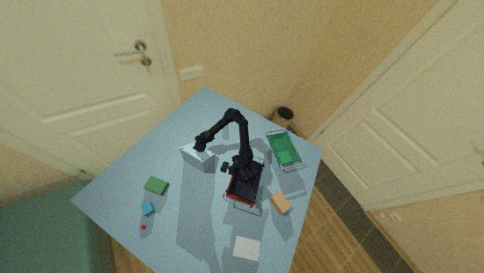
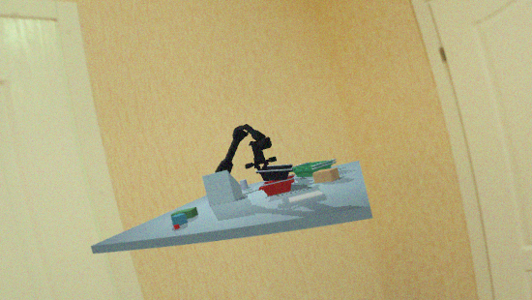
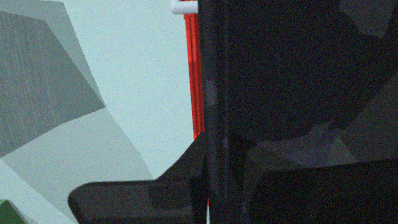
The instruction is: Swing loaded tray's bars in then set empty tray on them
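The loaded red tray [image 1: 243, 200] [image 2: 278, 188] [image 3: 195, 75] stands on the table, mostly covered from above; its load is hidden. A light wire bar [image 3: 185, 7] shows at its edge in the wrist view, but how both bars lie cannot be made out. The black tray [image 1: 246, 190] [image 2: 277, 173] [image 3: 290, 75] is over the red tray and looks nearly level in the exterior view. Whether it touches the bars cannot be told. My gripper [image 1: 239, 167] [image 2: 261, 165] [image 3: 215, 136] is shut on the black tray's end, above the red tray.
A green tray [image 1: 286, 151] [image 2: 310, 169] stands to the right in the top view. A tan block [image 1: 281, 202] [image 2: 326, 175], a white slab [image 1: 246, 248] [image 2: 306, 196], a green block [image 1: 156, 185], a blue block [image 1: 148, 208] and a grey box [image 1: 198, 156] [image 2: 220, 186] are also there.
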You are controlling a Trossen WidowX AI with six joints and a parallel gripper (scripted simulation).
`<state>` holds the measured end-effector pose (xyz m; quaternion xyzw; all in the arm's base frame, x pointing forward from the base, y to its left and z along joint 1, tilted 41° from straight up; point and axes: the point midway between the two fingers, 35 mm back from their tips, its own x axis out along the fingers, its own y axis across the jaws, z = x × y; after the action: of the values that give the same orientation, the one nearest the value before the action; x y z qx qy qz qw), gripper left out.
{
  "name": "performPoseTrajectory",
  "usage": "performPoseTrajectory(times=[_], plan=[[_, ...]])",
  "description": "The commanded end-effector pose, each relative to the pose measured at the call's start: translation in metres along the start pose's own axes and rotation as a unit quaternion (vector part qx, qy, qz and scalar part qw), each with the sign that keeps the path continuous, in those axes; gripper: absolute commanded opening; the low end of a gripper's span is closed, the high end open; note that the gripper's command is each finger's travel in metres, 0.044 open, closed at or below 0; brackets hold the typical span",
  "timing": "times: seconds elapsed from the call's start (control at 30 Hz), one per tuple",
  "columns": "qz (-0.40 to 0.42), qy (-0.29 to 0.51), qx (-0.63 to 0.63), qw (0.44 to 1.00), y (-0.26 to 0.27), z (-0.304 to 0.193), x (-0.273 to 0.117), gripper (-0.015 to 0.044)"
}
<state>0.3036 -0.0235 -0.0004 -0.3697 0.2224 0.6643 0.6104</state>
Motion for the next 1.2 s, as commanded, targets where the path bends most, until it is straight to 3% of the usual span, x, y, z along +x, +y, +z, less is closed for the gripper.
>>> performPoseTrajectory(times=[0.0,1.17], plan=[[0.009,-0.001,0.002,1.000,0.0026,0.0028,0.0051,0.0000],[0.009,-0.002,0.002,1.000,0.0050,0.0030,0.0135,0.0000]])
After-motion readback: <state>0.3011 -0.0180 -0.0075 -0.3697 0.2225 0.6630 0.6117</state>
